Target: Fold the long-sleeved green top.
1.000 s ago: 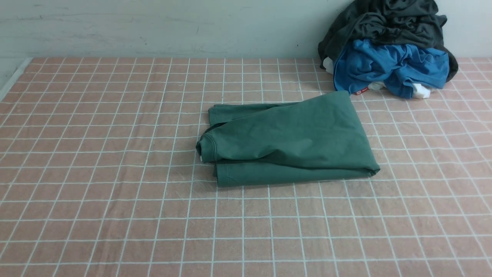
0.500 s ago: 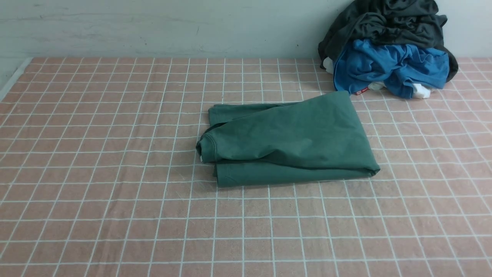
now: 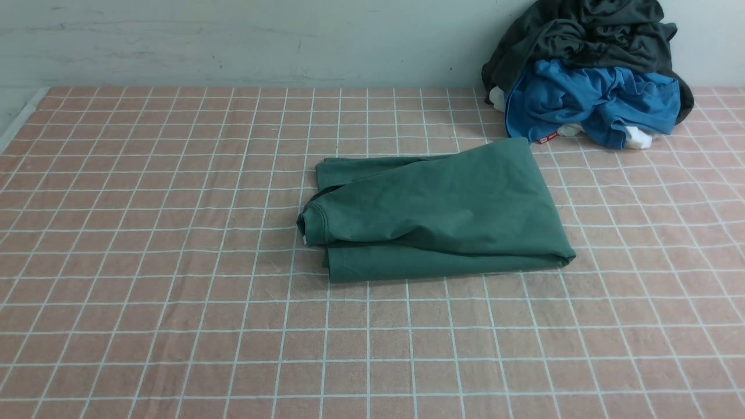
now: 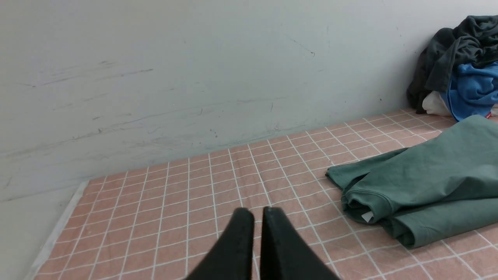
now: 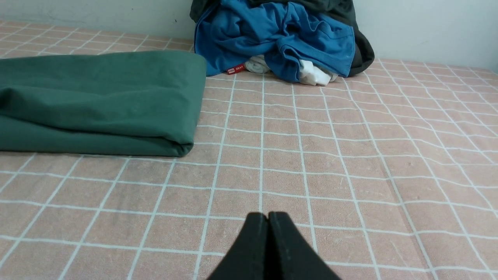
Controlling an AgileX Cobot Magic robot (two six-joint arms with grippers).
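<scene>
The green long-sleeved top (image 3: 436, 212) lies folded into a compact rectangle at the middle of the table, its neck opening and white label at its left end. It also shows in the left wrist view (image 4: 424, 179) and the right wrist view (image 5: 97, 101). Neither arm shows in the front view. My left gripper (image 4: 257, 212) is shut and empty, apart from the top, over bare cloth to its left. My right gripper (image 5: 267, 214) is shut and empty, over bare cloth to the right of the top.
A pink tablecloth with a white grid (image 3: 174, 262) covers the table. A pile of a dark grey-black garment (image 3: 582, 35), a bright blue garment (image 3: 588, 99) and some white cloth sits at the back right, against the wall (image 3: 233, 41).
</scene>
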